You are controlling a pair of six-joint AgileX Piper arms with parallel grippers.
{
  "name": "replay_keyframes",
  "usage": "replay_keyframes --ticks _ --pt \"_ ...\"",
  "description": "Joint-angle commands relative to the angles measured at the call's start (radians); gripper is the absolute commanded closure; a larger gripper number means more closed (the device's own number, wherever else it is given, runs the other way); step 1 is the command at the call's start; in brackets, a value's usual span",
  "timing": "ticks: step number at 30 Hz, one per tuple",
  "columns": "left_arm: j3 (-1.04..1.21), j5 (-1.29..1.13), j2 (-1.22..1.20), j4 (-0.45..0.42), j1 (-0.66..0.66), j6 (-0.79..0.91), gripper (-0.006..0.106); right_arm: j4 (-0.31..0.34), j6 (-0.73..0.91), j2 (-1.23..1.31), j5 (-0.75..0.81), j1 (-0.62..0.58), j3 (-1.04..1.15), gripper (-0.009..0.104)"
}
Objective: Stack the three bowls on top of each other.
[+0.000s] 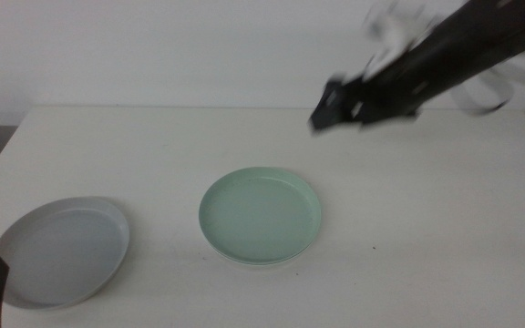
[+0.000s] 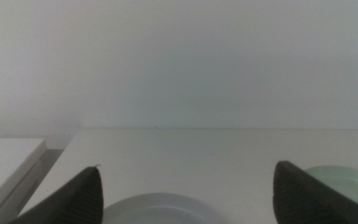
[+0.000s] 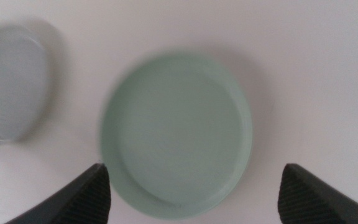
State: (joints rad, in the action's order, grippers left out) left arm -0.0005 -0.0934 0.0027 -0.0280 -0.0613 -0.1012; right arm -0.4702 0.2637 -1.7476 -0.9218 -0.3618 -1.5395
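White worktop lies under the right gripper [image 3: 191, 186], jaws apart and empty, with the mint green bowl [image 3: 178, 134] directly below. Beyond it, the grey-blue bowl [image 1: 62, 251] sits by the waiting, open left gripper [image 2: 188, 199]. Both bowls look light, stiff and slick; pinch the low rim.

Soft, even, slightly dim light washes every view pale. The right arm [image 1: 445, 55] at two o'clock in the middle view is smeared by motion blur. The mint bowl [image 3: 176, 146] looks soft-edged from the right wrist, casting only a faint shadow.
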Motion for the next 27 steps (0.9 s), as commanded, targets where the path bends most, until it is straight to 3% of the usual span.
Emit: replay_keyframes --ticks 1,15,27 --pt "0.000 0.008 -0.003 -0.001 0.002 -0.004 0.007 0.005 0.066 0.151 -0.024 0.024 0.016 0.002" --pt "0.000 0.008 -0.003 -0.001 0.002 -0.004 0.007 0.041 0.156 0.860 0.012 0.033 0.456 0.002" --pt "0.000 0.008 -0.003 -0.001 0.002 -0.004 0.007 0.057 0.156 0.953 0.051 0.033 0.519 0.002"
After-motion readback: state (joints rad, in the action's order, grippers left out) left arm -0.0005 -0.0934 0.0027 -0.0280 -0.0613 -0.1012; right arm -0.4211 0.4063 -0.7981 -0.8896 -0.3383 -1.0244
